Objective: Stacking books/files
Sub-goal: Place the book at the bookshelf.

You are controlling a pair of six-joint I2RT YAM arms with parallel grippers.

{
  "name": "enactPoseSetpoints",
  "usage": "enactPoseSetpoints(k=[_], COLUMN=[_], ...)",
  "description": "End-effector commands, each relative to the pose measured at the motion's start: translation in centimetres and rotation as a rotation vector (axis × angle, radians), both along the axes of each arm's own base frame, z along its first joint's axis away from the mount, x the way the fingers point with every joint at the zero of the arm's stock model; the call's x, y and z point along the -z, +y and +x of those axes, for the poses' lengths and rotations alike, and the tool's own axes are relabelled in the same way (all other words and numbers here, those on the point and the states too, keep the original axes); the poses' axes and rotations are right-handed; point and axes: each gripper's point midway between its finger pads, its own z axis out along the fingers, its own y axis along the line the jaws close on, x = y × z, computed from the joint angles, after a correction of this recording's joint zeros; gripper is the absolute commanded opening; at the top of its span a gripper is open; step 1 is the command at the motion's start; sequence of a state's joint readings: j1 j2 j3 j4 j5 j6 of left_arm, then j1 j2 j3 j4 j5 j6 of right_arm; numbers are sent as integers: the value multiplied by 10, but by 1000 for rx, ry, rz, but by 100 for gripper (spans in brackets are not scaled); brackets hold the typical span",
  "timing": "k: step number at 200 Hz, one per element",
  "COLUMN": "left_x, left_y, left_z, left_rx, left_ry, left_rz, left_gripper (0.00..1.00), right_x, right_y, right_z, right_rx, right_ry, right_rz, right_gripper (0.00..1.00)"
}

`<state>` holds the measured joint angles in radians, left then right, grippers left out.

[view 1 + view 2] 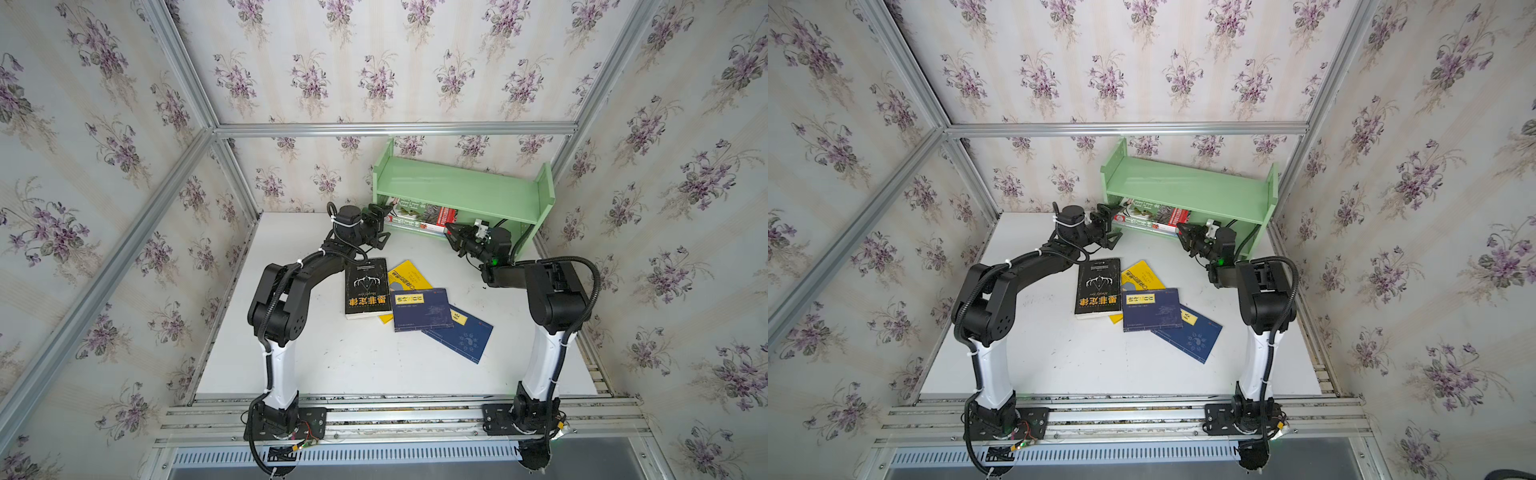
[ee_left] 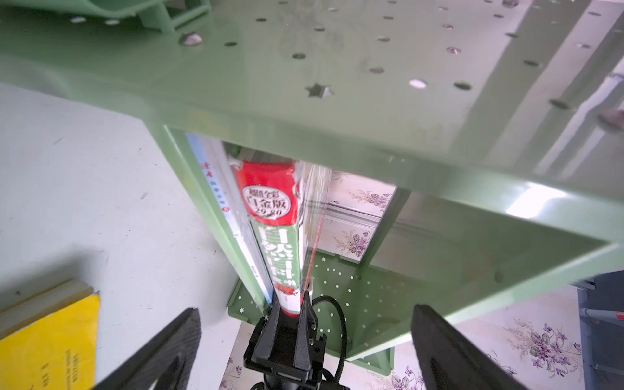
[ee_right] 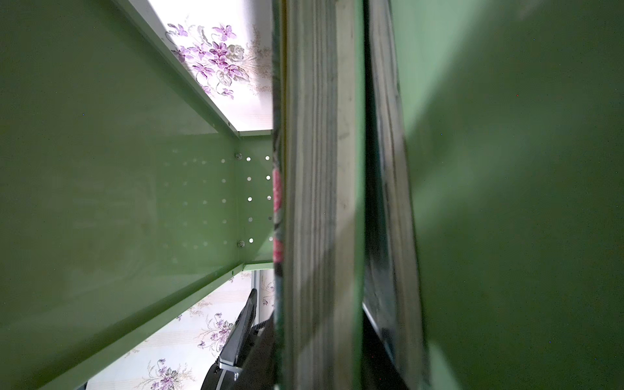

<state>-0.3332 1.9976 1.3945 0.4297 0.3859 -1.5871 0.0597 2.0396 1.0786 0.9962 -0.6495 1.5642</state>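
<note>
On the pale green shelf's [image 1: 461, 189] lower tier the green book with a red band [image 1: 419, 214] [image 2: 273, 216] lies on a white book [image 1: 409, 226] [image 2: 219, 189]. My right gripper [image 1: 451, 230] [image 2: 292, 310] [image 3: 317, 364] is shut on the green book's right end. My left gripper [image 1: 385, 227] [image 2: 307, 312] stands open at the books' left end, touching nothing. On the table in both top views lie a black book [image 1: 368, 289], a yellow book [image 1: 409, 274] and two navy books [image 1: 422, 309] [image 1: 465, 338], partly overlapping.
The shelf [image 1: 1187, 183] stands at the back right against the flowered wall, its upper tier just above both grippers. The yellow book [image 2: 47, 344] shows in the left wrist view, on the white table. Aluminium frame rails border the table [image 1: 332, 365].
</note>
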Motion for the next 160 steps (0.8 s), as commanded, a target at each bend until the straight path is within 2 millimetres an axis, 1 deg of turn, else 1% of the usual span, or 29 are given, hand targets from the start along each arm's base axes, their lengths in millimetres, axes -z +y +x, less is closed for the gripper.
enactPoseSetpoints(k=[1,23,35,46,98,117,120,127,160], left_x=[-2,3,4,2,-3,-5,-7,-8,-26], left_y=[7,10,10,9,7,6,5,4,-9], left_z=[-6,-10,-10,-10,-7,-6,-6,-4,10], left_rx=[-7,-8,-7,-4,8,10,12,16,40], left_ry=[-30,-22,-22,-28,-40,-46,-49,-53,-110], left_rz=[18,23,24,22,16,13,11,9,-24], left_gripper=[99,99,99,99,99,99,99,99,99], right_x=[-29,-28,-28,-28,-28,-27,-23,-21,-18], right_y=[-3,-3,-4,-5,-7,-6,-6,-5,-6], right_z=[7,8,9,8,5,2,1,0,2], right_rx=[27,26,31,36,50,50,48,46,52], right_ry=[-125,-120,-116,-113,-83,-73,-51,-42,-33], right_rz=[-2,-2,-1,-3,-44,-87,-95,-104,-103], right_gripper=[14,17,23,27,39,41,41,41,42])
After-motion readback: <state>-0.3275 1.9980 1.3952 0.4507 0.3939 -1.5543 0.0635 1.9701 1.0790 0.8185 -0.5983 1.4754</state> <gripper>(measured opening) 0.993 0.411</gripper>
